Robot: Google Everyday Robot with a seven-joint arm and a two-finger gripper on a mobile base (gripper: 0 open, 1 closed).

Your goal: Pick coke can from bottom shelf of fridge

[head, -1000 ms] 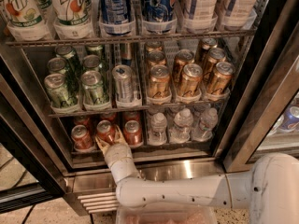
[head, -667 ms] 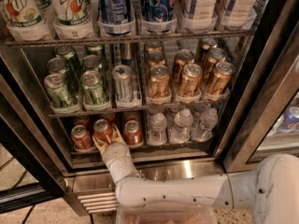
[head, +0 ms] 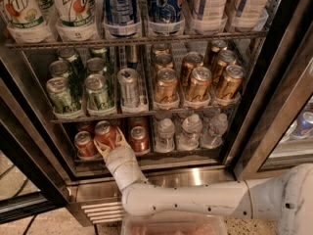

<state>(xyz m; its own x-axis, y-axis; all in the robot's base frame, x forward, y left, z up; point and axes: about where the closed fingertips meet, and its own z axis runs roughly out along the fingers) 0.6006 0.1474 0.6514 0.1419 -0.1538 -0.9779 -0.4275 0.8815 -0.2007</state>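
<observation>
- Gripper (head: 109,140) reaches into the fridge (head: 205,177) at its lowest rack, its pale wrist rising from just below the coke can (head: 105,132).
- Cream fingers (head: 122,139) stand spread only as wide as the coke can, one on either side of its lower body and lying against it, so the claw is clenched on that can.
- Coke can itself is held tilted with its silver top showing, lifted just above the left part of the bottom shelf (head: 156,155), second in the front row of red cans.
- Another red can (head: 84,144) sits just left of the coke can, close beside the left finger.
- A third red can (head: 139,139) sits just right of the coke can, near the right finger but apart from it.
- Clear water bottles (head: 191,129) fill the same rack well to the right of the coke can.
- Green cans (head: 61,94) stand one rack above the coke can and slightly left.
- A lone silver can (head: 128,85) is above the coke can and a little right.
- Gold-brown cans (head: 198,83) are above it and further right.
- White arm (head: 186,199) runs from below the coke can away to the lower right, past the steel base.
- Pinkish plastic bin (head: 173,225) lies below the coke can, under the arm.
</observation>
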